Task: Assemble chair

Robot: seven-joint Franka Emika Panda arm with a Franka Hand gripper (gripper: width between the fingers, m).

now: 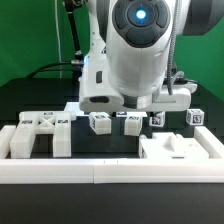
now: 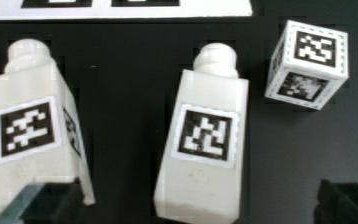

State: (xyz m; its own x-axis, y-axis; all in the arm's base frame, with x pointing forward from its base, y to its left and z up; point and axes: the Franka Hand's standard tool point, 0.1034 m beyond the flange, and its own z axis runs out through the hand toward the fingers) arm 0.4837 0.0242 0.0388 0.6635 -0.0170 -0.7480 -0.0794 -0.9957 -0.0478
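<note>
hovering wide open over loose chair parts, nothing joined yet

exterior view, left to right: a chunky tagged piece (image 1: 35, 135) sits alone, a row of small tagged pieces (image 1: 132, 122) runs across the middle under the arm, and the flat slab (image 1: 180, 150) lies just behind the border rail (image 1: 110, 172). all stand apart, so by my read the chair is barely begun and every joint is left to make. the arm's bulk hides the gripper there. the wrist view fills that in: one leg block (image 2: 43, 125), a second leg block (image 2: 208, 135) beside it, then a small cube (image 2: 304, 65), none touching on the black table (image 2: 131, 90), with the marker board (image 2: 123, 5) beyond. the gripper (image 2: 190, 205) stands wide and empty, its dark fingers (image 2: 43, 205) either side of the second leg block.
</note>
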